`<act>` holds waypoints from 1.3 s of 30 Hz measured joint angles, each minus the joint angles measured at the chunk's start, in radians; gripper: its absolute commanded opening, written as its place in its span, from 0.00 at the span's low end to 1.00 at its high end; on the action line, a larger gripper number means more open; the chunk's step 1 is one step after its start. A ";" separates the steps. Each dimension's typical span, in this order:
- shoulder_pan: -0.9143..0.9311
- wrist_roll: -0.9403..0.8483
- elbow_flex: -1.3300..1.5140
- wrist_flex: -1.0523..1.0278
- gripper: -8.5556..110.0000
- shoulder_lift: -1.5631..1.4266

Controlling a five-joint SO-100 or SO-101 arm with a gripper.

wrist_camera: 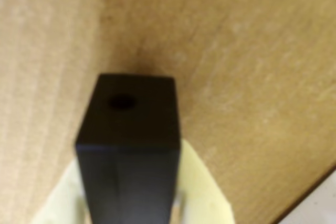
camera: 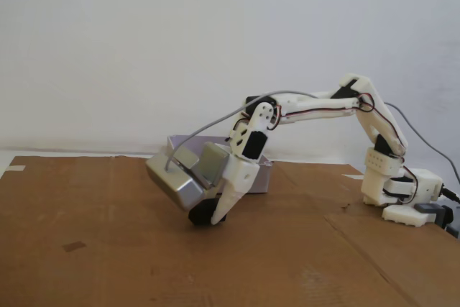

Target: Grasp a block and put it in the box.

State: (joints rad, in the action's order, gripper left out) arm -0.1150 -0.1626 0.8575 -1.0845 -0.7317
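The wrist view is filled by the black block [wrist_camera: 128, 129], seen end-on with a small round hole in its top face. My gripper [wrist_camera: 131, 203] is shut on it, with pale yellow fingers [wrist_camera: 202, 192] pressing both of its sides. In the fixed view the arm reaches down to the left and the gripper [camera: 208, 212] holds the block [camera: 201, 215] at the brown cardboard, touching it or just above; I cannot tell which. The pale lavender-grey box [camera: 261, 177] stands right behind the gripper, mostly hidden by the arm.
A silver-grey module [camera: 176, 181] with a grey cable rides on the wrist. Brown cardboard [camera: 108, 249] covers the table, with a seam at the right. The arm's base [camera: 402, 195] stands at the far right. A pale surface [wrist_camera: 321, 203] shows past the cardboard's edge.
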 measured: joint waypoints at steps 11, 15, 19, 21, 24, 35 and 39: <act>0.000 0.000 0.000 0.000 0.07 0.000; 0.000 0.000 0.000 0.000 0.07 -0.011; 0.000 0.000 0.000 0.000 0.07 -0.058; 0.000 0.000 0.000 0.000 0.07 -0.084; 0.000 0.000 0.000 0.000 0.07 -0.114; 0.000 0.000 0.000 0.000 0.07 -0.192; 0.000 0.000 0.000 0.000 0.07 -0.227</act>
State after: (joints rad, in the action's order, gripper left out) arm -0.1150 -0.1626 0.8575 -1.0845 -0.9587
